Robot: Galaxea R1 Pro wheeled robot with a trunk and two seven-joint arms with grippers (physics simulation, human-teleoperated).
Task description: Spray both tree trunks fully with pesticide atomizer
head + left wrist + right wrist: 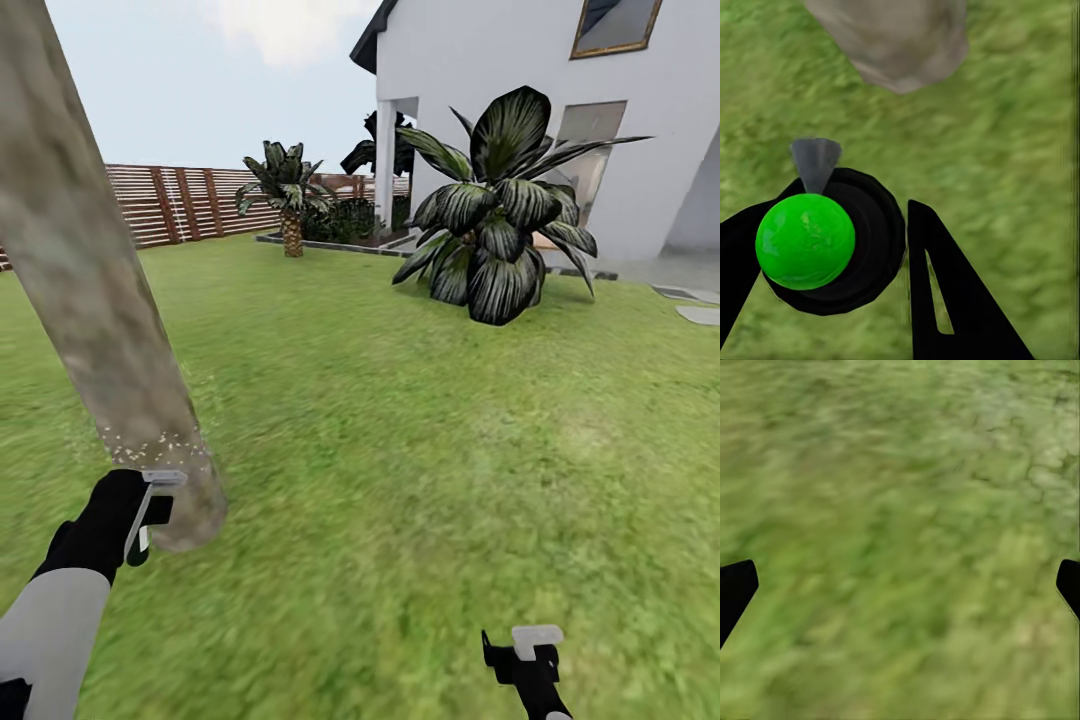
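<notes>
A thick pale beige-grey mottled tree trunk [90, 300] leans up the left of the head view, rising from the lawn. White specks dot the bark just above its base. My left gripper [150, 515] hangs close beside the trunk's foot, shut on the pesticide atomizer [142, 545]. In the left wrist view the atomizer [806, 240] is a round black body with a bright green top between the black fingers [945, 292]. Its grey nozzle points toward the trunk [896, 41]. My right gripper [525, 645] is low at the right over bare grass, open and holding nothing [900, 585].
A big dark-leaved plant [500, 230] stands ahead on the right before the white house [520, 110]. A small palm [288, 195] and the brown slat fence [190, 205] lie farther back. Grey stepping stones [700, 313] show at the far right. Open lawn [420, 450] spreads between.
</notes>
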